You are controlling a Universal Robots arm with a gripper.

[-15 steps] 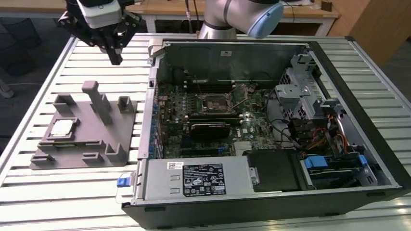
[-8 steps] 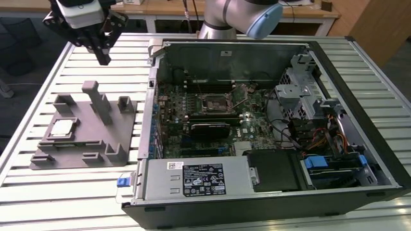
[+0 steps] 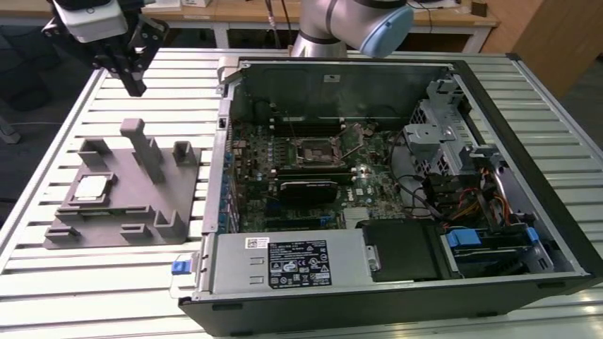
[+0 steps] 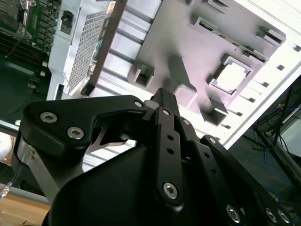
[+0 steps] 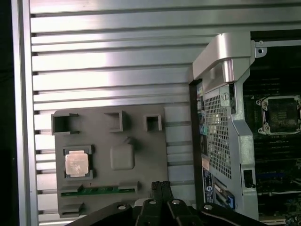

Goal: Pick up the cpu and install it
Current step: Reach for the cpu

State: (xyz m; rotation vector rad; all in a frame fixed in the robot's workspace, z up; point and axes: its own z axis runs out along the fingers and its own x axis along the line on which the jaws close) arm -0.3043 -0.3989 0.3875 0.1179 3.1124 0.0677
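Black jaws hang together, empty, upper left in the exterior view; the small silvery square cpu (image 3: 92,187) lies at middle left. It sits in a grey plastic fixture (image 3: 141,212).

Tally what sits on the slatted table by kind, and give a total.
cpu: 1
grey fixture: 1
green circuit strip: 1
open computer case: 1
Total: 4

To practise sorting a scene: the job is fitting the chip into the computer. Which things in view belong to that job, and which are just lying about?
For the job: chip, grey holder, socket, hand.
Just lying about: power supply, drive cage, cables.
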